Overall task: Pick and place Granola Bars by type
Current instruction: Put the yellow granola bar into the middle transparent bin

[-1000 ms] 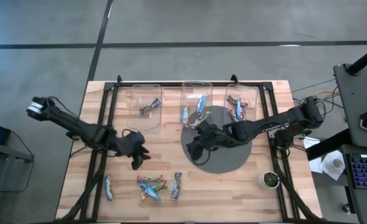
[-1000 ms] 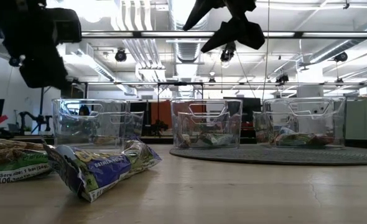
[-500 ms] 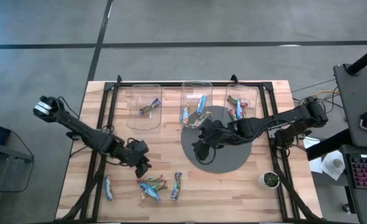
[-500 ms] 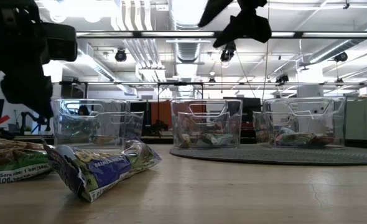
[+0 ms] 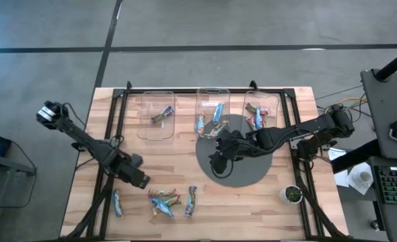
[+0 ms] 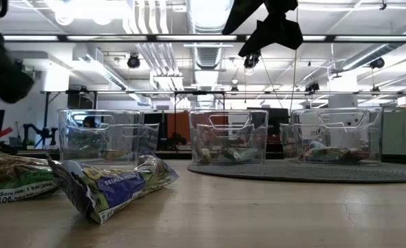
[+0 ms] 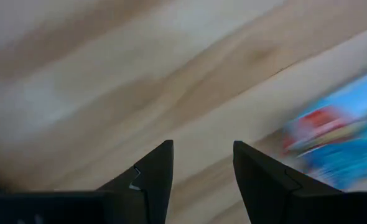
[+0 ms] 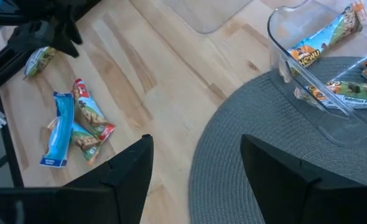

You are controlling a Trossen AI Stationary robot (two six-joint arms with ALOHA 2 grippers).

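Several granola bars lie flat on the wooden table near its front edge: a multicoloured cluster [image 5: 163, 200], a blue bar [image 5: 191, 200] and a single bar [image 5: 118, 202]. More bars lie inside three clear bins at the far side [image 5: 162, 115], [image 5: 212, 115], [image 5: 256, 115]. My left gripper [image 5: 143, 181] hangs open over bare wood just left of the cluster, pointing steeply down; its wrist view shows a blue and red bar [image 7: 333, 143] off to one side. My right gripper [image 5: 214, 163] hangs open high above the grey mat, with nothing between its fingers [image 8: 196, 146].
A round grey mat [image 5: 242, 171] lies right of centre, under the middle bin [image 5: 213, 94] and the right bin [image 5: 264, 101]. The left bin [image 5: 151, 124] stands on wood. Black frame rails [image 5: 111, 141] run along both table sides. A small potted plant [image 5: 293, 194] stands near the front right.
My left gripper has gone down and toward the table's near left, rolling and tipping until it points steeply down; in the low view it has slid off to the picture's left. Its fingers stay open. The bars have not moved.
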